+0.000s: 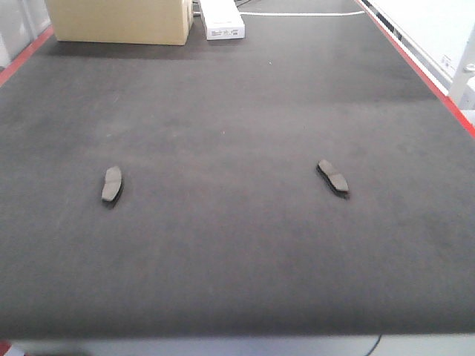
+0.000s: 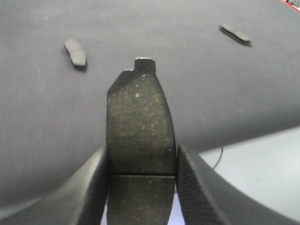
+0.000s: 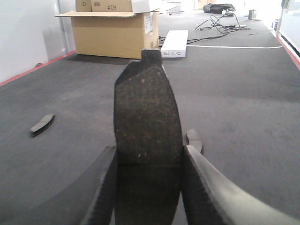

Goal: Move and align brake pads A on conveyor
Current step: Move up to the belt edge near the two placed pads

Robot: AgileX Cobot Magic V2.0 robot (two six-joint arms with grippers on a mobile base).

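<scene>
Left gripper (image 2: pixel 140 187) clamped on a brake pad (image 2: pixel 139 126), fingers (image 2: pixel 91 187) pressing both long edges, pad sticking straight out ahead of the jaws, end tab at the far tip, groove across it right at finger level. Held above the near edge of the conveyor (image 2: pixel 187 84). Ahead and to the left of this gripper a second pad (image 2: pixel 75 51) lies flat on the belt; ahead and far to the right, a third pad (image 2: pixel 235 34) lies flat, well apart from it.

Right gripper (image 3: pixel 147 187) also clamped on a pad (image 3: pixel 147 112), same grip, fingers (image 3: pixel 201 187) on both long edges, tab pointing away. Just past its right finger one belt pad (image 3: pixel 194 139) peeks out, partly hidden; the other belt pad (image 3: pixel 42 124) is off to the left, further away.

Front view: no grippers visible, only the two loose pads on the belt, left one (image 1: pixel 112 184) and right one (image 1: pixel 333 176), well apart, angled differently. Far end of the belt: cardboard box (image 1: pixel 119 21), white box (image 1: pixel 221 19) just beside it, white cable (image 1: pixel 304 13) running off right. Red edge stripe (image 1: pixel 415 67) along the belt side.
</scene>
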